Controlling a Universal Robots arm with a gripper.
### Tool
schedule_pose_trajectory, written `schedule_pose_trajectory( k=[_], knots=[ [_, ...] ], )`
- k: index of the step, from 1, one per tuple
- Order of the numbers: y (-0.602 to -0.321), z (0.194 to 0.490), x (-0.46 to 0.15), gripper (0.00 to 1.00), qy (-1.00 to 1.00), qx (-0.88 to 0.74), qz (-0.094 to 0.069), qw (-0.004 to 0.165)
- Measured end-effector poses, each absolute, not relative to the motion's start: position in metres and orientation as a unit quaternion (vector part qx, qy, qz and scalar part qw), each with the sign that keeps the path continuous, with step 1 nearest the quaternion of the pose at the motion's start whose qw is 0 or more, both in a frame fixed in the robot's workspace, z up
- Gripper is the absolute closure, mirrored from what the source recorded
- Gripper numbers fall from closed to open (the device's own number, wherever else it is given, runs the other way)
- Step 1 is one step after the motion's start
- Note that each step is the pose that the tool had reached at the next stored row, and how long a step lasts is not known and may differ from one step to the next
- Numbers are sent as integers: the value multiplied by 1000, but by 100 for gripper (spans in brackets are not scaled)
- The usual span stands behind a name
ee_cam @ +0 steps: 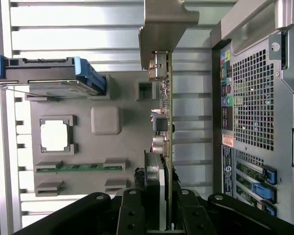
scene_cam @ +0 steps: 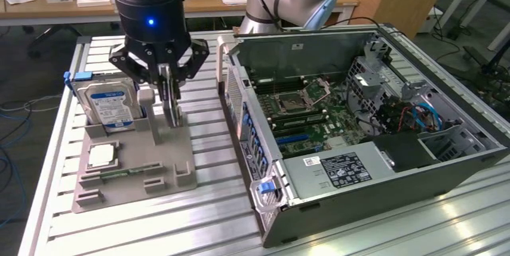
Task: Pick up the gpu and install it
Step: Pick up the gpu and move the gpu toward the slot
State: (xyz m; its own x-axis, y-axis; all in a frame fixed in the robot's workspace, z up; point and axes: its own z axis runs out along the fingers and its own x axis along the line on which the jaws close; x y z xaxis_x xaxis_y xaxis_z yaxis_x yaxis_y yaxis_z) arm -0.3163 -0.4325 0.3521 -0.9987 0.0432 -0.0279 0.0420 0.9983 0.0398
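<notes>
A: The gripper (ee_cam: 159,208) is met first, right under the wrist camera. How is it set?
B: Its black fingers (ee_cam: 131,215) are pinched onto the gpu (ee_cam: 164,122), which is held edge-on with the bracket (ee_cam: 166,22) at the end farthest from them.
A: Where is the gpu placed in the scene?
B: It is stood upright over the grey holder (scene_cam: 128,187), just beside the drive (scene_cam: 107,104) and near the chip (scene_cam: 102,156), all on the slatted table (scene_cam: 199,226). The open case (scene_cam: 374,193) is laid on the exterior view's right, with the gpu apart from it and well apart from the board (scene_cam: 307,116) inside. Whether the lower edge is seated in the holder or lifted free cannot be told.
A: Which step is judged to be in hand?
B: The pick-up. The gpu is gripped, and nothing of the install is done yet.
A: What is called for by whatever move follows?
B: A firm, square pinch is thought necessary, so that the thin gpu is not tilted. Clearance should be kept from the holder's posts and the case rim, and the bracket is likely to need matching to the case's rear wall.
</notes>
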Motion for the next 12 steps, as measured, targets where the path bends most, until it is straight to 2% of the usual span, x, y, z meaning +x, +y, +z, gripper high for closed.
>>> schedule_pose_trajectory(
  k=[12],
  knots=[
    [-432,364,-316,72,999,21,20,14]
  ],
)
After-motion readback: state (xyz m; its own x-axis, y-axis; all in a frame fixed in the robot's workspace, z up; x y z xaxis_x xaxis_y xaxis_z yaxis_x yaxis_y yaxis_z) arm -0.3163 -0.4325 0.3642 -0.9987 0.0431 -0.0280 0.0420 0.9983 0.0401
